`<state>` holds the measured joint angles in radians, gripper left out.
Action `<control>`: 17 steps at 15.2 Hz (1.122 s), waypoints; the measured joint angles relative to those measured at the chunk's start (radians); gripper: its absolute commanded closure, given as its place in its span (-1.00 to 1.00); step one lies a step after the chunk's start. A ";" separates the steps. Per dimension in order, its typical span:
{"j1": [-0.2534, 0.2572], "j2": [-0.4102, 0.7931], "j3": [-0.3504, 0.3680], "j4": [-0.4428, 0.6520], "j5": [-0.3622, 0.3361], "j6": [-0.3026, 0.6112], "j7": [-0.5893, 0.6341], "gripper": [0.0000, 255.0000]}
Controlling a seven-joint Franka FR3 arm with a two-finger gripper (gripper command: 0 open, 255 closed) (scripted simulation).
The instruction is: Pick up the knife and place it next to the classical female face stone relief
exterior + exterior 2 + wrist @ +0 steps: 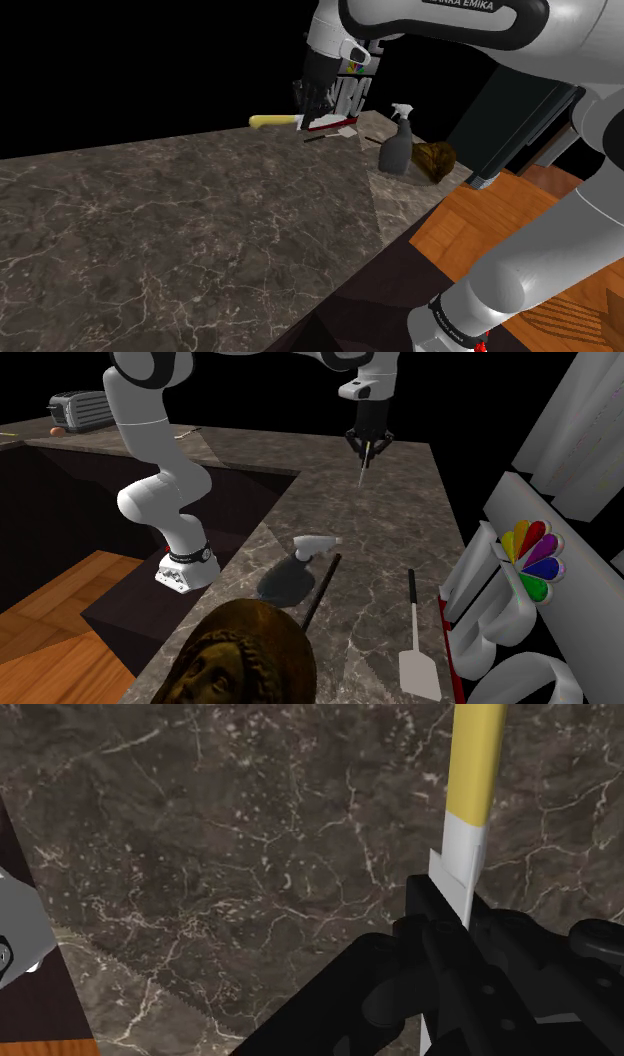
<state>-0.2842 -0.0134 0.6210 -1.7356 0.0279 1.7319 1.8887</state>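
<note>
ROBOT TAKES UP THE KNIFE: A white Franka arm's black hand [368, 442] is gripping the knife [474, 774] above the dark marbled bench [180, 230]. Its two fingers are clamping the pale section right beside the yellow handle. In the wrist view the handle is jutting out past the fingertips. In the second exterior view the knife appears to be hanging clear of the stone surface, touching nothing but the hand.

The brown face relief [240, 657], the knife's destination, is lying well apart from the hand. A grey spray bottle [298, 570] and a thin dark rod [322, 584] are sitting between hand and relief, and a white spatula [415, 642] is lying off to one side of that path.

The knife is looking stiff and light, and is probably slick along its smooth pale part, so a hold taken there is risking a pivot or a slip between the fingers. The handle, thicker and rounder, would likely be offering surer purchase. Setting the knife beside the relief is calling for a low, level release and a route wide of the bottle.
</note>
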 measured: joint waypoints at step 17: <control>-0.069 -0.273 -0.144 -0.142 0.121 -0.108 -0.232 1.00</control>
<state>-0.3529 -0.2859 0.4765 -1.8781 0.1493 1.6237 1.6565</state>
